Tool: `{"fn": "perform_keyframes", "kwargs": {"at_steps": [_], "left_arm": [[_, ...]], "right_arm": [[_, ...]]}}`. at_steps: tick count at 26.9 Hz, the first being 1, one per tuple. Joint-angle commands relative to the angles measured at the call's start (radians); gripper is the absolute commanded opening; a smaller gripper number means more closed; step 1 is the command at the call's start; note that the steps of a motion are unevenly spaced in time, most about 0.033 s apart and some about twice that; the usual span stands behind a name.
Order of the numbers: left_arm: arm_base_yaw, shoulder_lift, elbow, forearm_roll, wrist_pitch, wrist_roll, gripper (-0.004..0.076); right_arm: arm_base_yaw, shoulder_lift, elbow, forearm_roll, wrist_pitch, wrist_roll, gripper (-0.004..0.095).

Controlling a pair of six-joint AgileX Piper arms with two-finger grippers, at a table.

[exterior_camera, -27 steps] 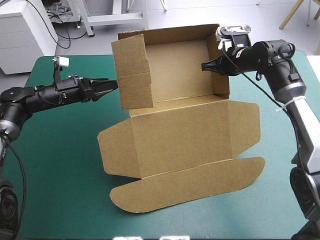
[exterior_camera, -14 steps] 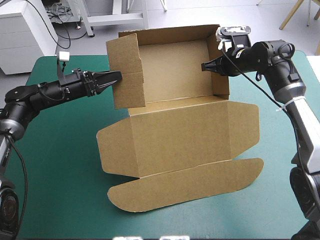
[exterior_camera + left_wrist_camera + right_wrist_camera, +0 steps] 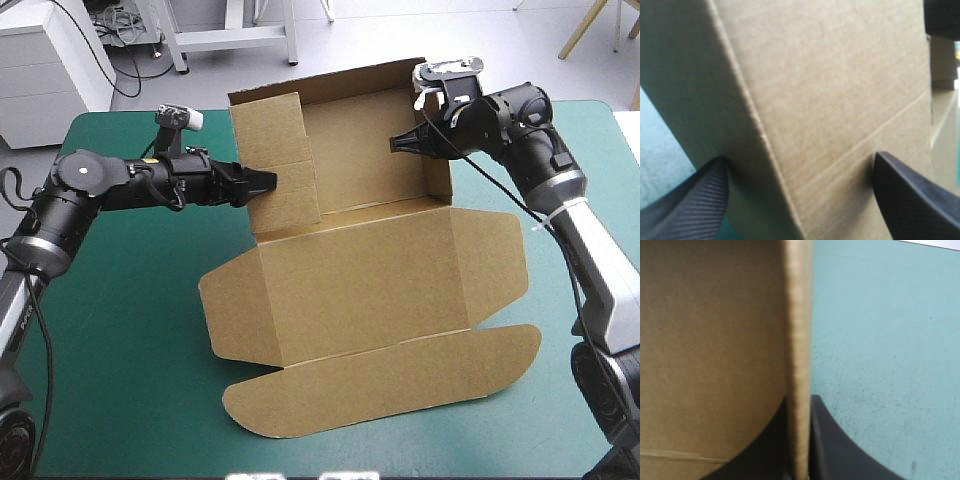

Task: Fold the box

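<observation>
The brown box [image 3: 360, 270] lies in the middle of the table with its back wall raised and its lid panel flat toward the front. My left gripper [image 3: 262, 183] presses its tips against the upright left side flap [image 3: 285, 170], which leans in over the box floor. In the left wrist view that board [image 3: 830, 90] fills the space ahead of the left gripper [image 3: 800, 160], whose fingers stand apart. My right gripper [image 3: 397, 143] pinches the upright right wall [image 3: 440, 165]. Up close, the right gripper [image 3: 799, 399] is shut on the board's edge [image 3: 799, 330].
The lid's rounded front flap [image 3: 380, 385] reaches toward the table's front edge. Side flaps [image 3: 228, 310] spread flat on the teal-green cover [image 3: 110, 350]. The cover also shows beside the held wall [image 3: 880, 340].
My left gripper has moved right and swung the left side flap inward over the box floor. The right gripper has shifted slightly left, still holding the right wall. The box has turned a little.
</observation>
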Motion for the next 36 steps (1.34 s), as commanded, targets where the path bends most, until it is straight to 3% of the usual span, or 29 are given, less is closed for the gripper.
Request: {"fn": "perform_keyframes", "kwargs": {"at_steps": [1, 6, 9, 21, 25, 28, 30, 36], "left_arm": [[-0.094, -0.047, -0.077, 0.23, -0.121, -0.271, 0.0559], [-0.192, -0.04, -0.081, 0.561, -0.245, -0.621, 0.0559], [-0.213, -0.032, -0.081, 0.639, -0.286, -0.729, 0.0559], [-0.218, -0.028, -0.105, 0.641, -0.316, -0.77, 0.0548], [-0.218, -0.028, -0.105, 0.647, -0.316, -0.791, 0.0342], [-0.218, -0.028, -0.11, 0.666, -0.318, -0.791, 0.0102], [-0.22, -0.028, -0.109, 0.69, -0.318, -0.789, -0.0006], [-0.22, 0.006, -0.188, 0.805, -0.22, -0.789, -0.001]], "right_arm": [[0.012, -0.047, -0.03, 0.017, -0.065, 0.027, -0.0017], [0.046, -0.056, -0.03, -0.038, -0.063, 0.069, -0.0018], [0.079, -0.058, -0.03, -0.094, -0.061, 0.101, -0.0018], [0.135, -0.058, -0.03, -0.164, -0.061, 0.152, -0.0018], [0.139, -0.058, -0.03, -0.156, -0.061, 0.155, -0.0018], [0.139, -0.059, -0.03, -0.155, -0.061, 0.155, -0.0018], [0.139, -0.061, -0.03, -0.155, -0.061, 0.155, -0.0018], [0.139, -0.061, -0.076, -0.155, -0.003, 0.155, -0.0017]]}}
